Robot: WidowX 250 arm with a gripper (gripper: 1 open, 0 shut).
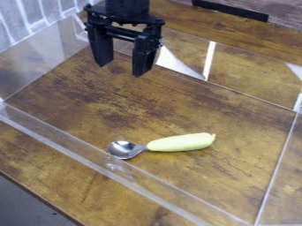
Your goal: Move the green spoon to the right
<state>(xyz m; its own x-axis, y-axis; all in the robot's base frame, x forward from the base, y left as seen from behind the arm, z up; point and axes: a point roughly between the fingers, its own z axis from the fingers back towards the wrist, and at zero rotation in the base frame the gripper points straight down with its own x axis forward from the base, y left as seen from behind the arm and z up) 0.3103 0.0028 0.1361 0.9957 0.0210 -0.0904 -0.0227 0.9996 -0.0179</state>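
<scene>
The green spoon lies flat on the wooden table near the front, its yellow-green handle pointing right and its shiny metal bowl to the left. My gripper hangs high over the back left of the table, far from the spoon. Its two dark fingers stand apart, open, with nothing between them.
Clear plastic walls enclose the wooden table on the front, left and right sides. A dark object lies at the back edge.
</scene>
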